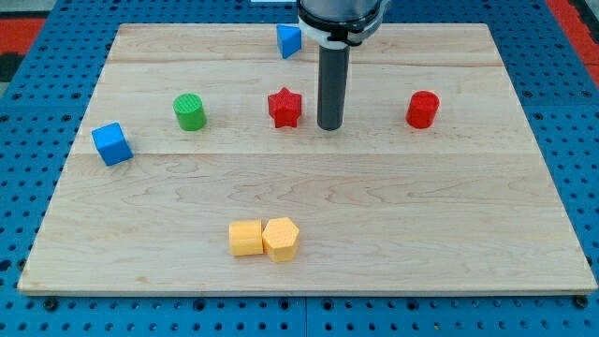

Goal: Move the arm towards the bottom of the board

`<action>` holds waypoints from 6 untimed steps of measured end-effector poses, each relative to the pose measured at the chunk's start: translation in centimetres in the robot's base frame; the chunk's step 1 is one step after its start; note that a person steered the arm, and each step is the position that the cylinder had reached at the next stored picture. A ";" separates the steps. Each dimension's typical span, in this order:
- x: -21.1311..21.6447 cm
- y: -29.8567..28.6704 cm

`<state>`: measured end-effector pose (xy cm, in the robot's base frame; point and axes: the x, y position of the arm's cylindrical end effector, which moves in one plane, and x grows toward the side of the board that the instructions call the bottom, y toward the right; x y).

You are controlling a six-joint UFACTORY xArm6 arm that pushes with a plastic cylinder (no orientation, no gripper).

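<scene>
Red star [284, 107], green cylinder [189, 111], yellow pair [264, 238], pale wooden board [393, 206]

Arm enters from the view's top, only its lower end visible: a dark round housing with a white collar band under it. Straight dark rod drops from the collar, upright, no visible tilt. My tip [328, 126] sits at the rod's lower end, down at the board surface in the upper half of the view, slightly right of centre. Relative to my tip: red star block [284, 108] just beside it on the view's left, small gap, not touching. Red cylinder block [423, 109] well apart on the view's right. Nothing touches my tip. Rest of the arm is cut off by the frame edge.
</scene>
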<state>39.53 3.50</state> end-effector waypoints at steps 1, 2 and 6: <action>-0.6 0.0; -0.8 -0.7; 8.3 -14.0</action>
